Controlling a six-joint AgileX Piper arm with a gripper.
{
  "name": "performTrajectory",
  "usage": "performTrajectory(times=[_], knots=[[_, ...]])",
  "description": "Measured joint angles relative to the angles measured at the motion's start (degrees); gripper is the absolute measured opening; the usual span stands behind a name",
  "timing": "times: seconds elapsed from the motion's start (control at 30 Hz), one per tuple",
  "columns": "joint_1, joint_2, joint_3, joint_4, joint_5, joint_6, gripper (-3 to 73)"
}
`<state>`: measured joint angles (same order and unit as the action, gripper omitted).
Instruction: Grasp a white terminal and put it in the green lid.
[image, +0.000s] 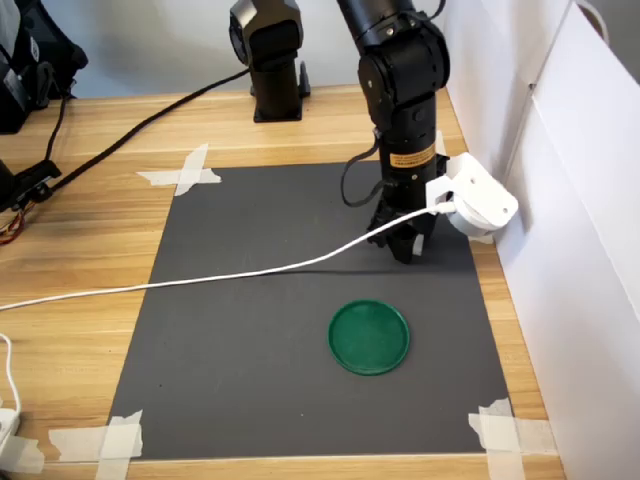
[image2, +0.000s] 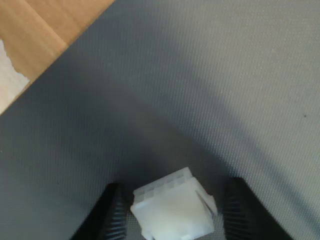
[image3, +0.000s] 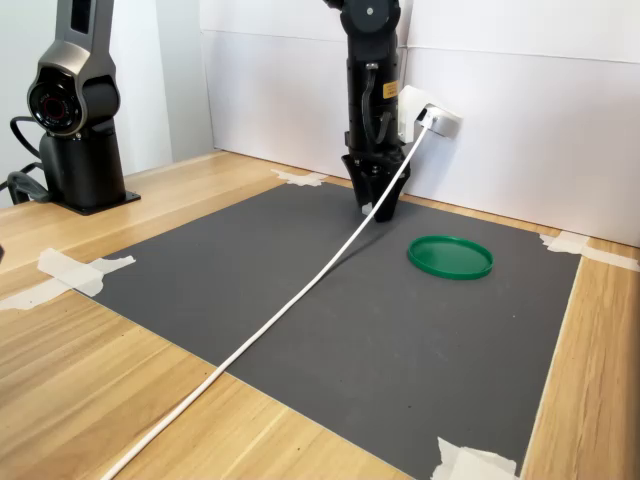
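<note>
gripper (image2: 172, 212) down on grey mat (image: 250, 340), 2 fingers (image2: 111, 215) flanking white terminal (image2: 172, 210), contact unclear; green lid (image: 369, 336) nearby, empty

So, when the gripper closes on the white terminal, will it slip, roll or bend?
The white terminal looks like a blocky, hard plastic piece, so it is probably stiff and light. Its flat faces make rolling unlikely. Smooth plastic may slip a little, though the ridged fingers beside it should help the grip.
</note>
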<state>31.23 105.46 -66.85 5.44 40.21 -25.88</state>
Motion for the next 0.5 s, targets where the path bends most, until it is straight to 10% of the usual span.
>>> performTrajectory(times=[0.17,0.5], knots=[[0.0,0.1,-0.2,0.0,-0.3,0.1,34.8],[0.0,-3.8,-1.2,-1.6,1.0,0.0,34.8]])
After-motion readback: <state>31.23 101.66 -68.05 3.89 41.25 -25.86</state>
